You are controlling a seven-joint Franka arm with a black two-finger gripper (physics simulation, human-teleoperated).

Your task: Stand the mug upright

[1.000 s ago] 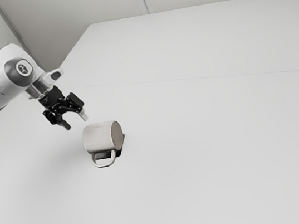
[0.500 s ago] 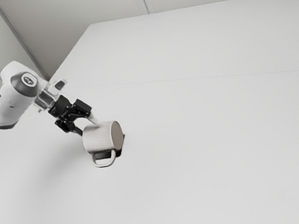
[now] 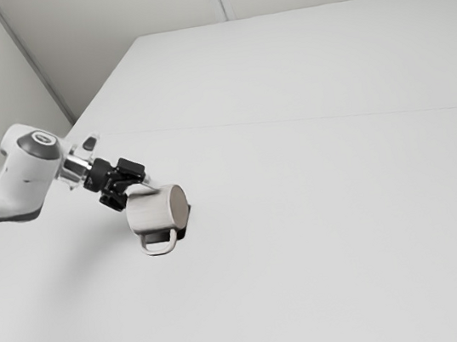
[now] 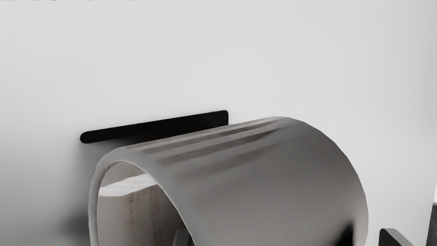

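- Lining up a grasp looks like the step in hand, my guess; going left to right in the exterior view
- Arm (image 3: 26, 171) reaches in from the exterior view's left, wrist tilted down toward the mug
- Gripper (image 3: 137, 195) right at the mug's upper far side; fingers wide apart, not clamped on anything
- One fingertip (image 4: 392, 238) sits outside, past the base end, small gap to the mug in the wrist view
- Other fingertip (image 4: 180, 237) lies within the outline of the mouth; can't tell if it touches the wall
- Mug (image 3: 152, 211) on its side on the white table (image 3: 334, 241), so not upright; mouth faces the exterior view's right, base toward the arm
- Handle (image 3: 161, 249) points to the exterior camera side, low
- Before closing: check both pads get ceramic between them; with one tip at the mouth and one past the base, the squeeze could land on a rim or an edge and slip
- Close slowly, watch for roll; handle probably limits it one way only
- Once held, lift a bit first, then rotate mouth up and base down; turning it flat on the table would likely drag the rim
- Leave room for the handle to swing, set the base down flat, open gently so the mug doesn't tip back
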